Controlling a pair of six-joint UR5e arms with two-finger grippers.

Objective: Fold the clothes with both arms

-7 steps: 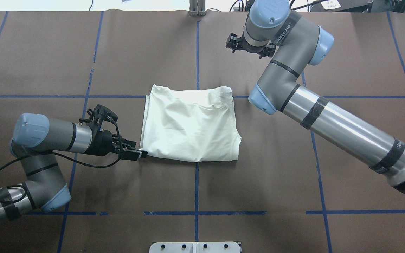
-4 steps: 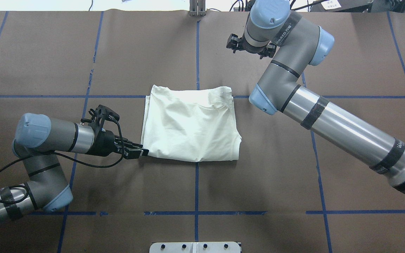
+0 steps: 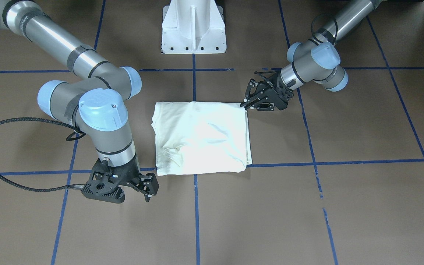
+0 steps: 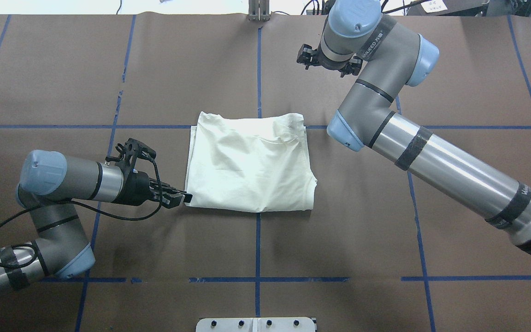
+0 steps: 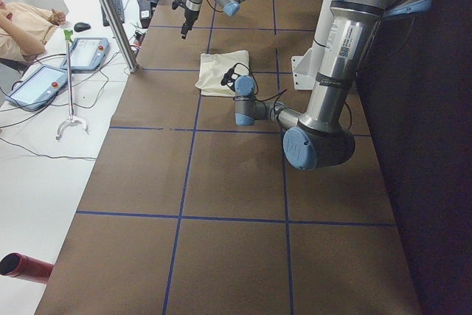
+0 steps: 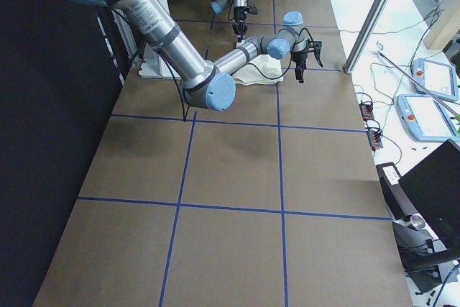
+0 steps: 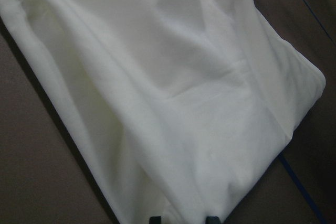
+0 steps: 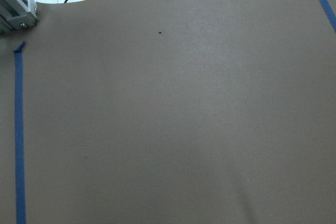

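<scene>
The clothes are one cream shirt point(image 4: 251, 166), folded into a rough rectangle and lying flat mid-table with its plain side up; no print shows. It also appears in the front view point(image 3: 201, 136). My left gripper point(image 4: 186, 198) lies low at the shirt's near-left corner point(image 3: 244, 105). In the left wrist view, cloth point(image 7: 173, 87) fills the frame. Its edge sits between the two fingertips point(image 7: 155, 219), which stand a little apart. My right gripper point(image 3: 151, 191) hangs open over bare table just past the shirt's far-right corner, touching nothing. The right wrist view shows mostly table.
The brown table cover point(image 4: 109, 69) carries a grid of blue tape lines point(image 4: 257, 240). The white pedestal base point(image 3: 193, 33) stands at the near edge behind the shirt. An aluminium post point(image 4: 258, 11) rises at the far edge. A person point(image 5: 22, 23) and pendants point(image 5: 85, 53) are off the table.
My left gripper has barely moved at the shirt's near-left corner, and its fingers look narrower. The right arm has barely moved. The shirt lies as before.
</scene>
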